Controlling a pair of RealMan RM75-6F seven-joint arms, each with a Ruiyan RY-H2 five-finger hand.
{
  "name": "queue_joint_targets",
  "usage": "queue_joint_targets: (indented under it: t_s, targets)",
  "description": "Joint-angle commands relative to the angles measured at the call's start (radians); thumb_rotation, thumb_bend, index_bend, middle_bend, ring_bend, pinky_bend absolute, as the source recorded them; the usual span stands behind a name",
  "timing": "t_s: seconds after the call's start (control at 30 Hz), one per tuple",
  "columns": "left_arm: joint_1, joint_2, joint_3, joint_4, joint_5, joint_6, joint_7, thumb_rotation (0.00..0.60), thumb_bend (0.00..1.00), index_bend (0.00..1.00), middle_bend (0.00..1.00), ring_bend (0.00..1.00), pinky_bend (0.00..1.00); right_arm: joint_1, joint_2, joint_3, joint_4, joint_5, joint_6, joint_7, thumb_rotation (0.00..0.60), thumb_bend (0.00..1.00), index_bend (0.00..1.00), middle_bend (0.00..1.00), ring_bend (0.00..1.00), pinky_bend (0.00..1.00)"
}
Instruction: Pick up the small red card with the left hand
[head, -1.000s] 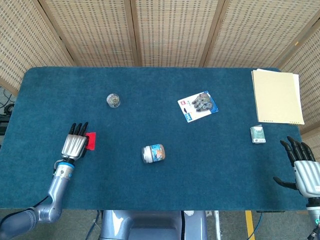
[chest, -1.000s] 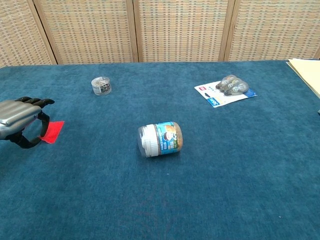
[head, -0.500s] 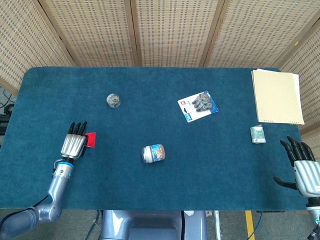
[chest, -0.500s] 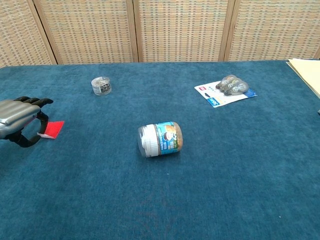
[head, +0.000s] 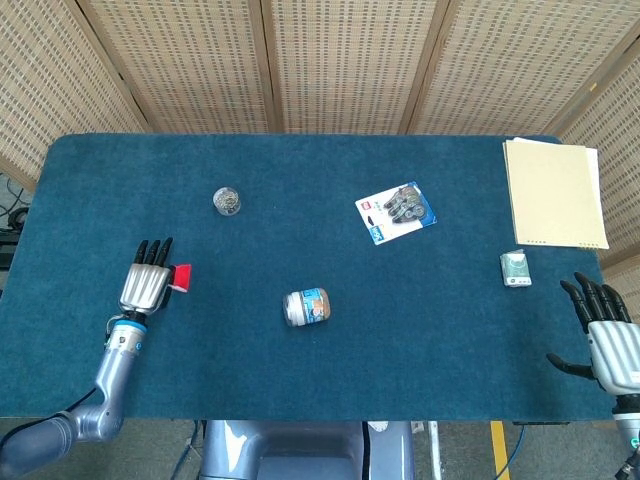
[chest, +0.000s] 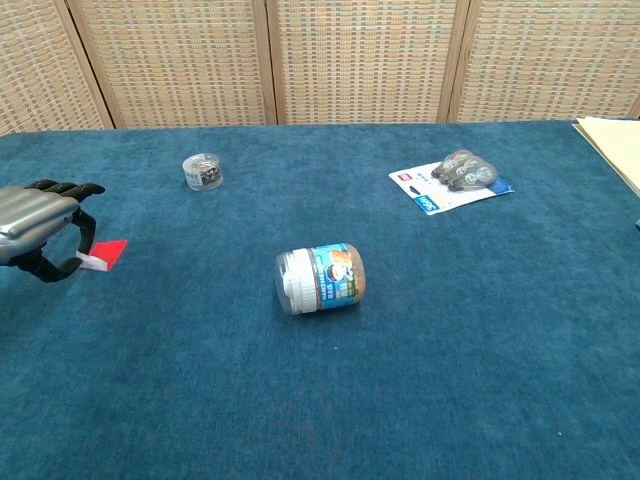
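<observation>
Your small red card (head: 181, 277) sits at the inner side of the left hand (head: 146, 285), pinched at its near edge between thumb and fingers and tilted up off the blue cloth (its pale underside shows in the chest view (chest: 103, 254)). Most of its red face sticks out free, pointing away from the palm.

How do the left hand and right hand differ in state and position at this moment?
The left hand pinches the small red card at its edge; the right hand holds nothing, fingers spread apart. The left hand sits over the blue table near its left edge, while the right hand hangs off the right front corner. Both have black fingers on silver bodies and point away from the robot.
</observation>
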Motion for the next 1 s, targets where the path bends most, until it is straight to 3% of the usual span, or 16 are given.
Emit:
queue_joint_targets:
  t_s: [0.03,0.33,0.8,1.0]
  targets:
    - [-0.002,0.005,-0.007,-0.005,0.000,0.006,0.001,0.600,0.47,0.57,0.00,0.00,0.00,0.001,0.000,0.000,0.000,0.000,0.000,0.000,0.600,0.05,0.00,0.00,0.00,0.00]
    - [-0.026,0.031,-0.047,-0.020,-0.021,0.004,0.023,0.600,0.47,0.57,0.00,0.00,0.00,0.001,0.000,0.000,-0.002,-0.001,-0.001,-0.003,0.600,0.05,0.00,0.00,0.00,0.00]
    - [-0.087,-0.014,-0.103,0.117,-0.101,-0.075,0.028,0.600,0.47,0.57,0.00,0.00,0.00,0.005,-0.004,0.002,-0.002,0.007,-0.009,-0.015,0.600,0.05,0.00,0.00,0.00,0.00]
    - [-0.096,-0.023,-0.121,0.141,-0.087,-0.039,-0.001,0.600,0.47,0.57,0.00,0.00,0.00,0.005,-0.003,0.001,-0.001,0.005,-0.009,-0.013,0.600,0.05,0.00,0.00,0.00,0.00]
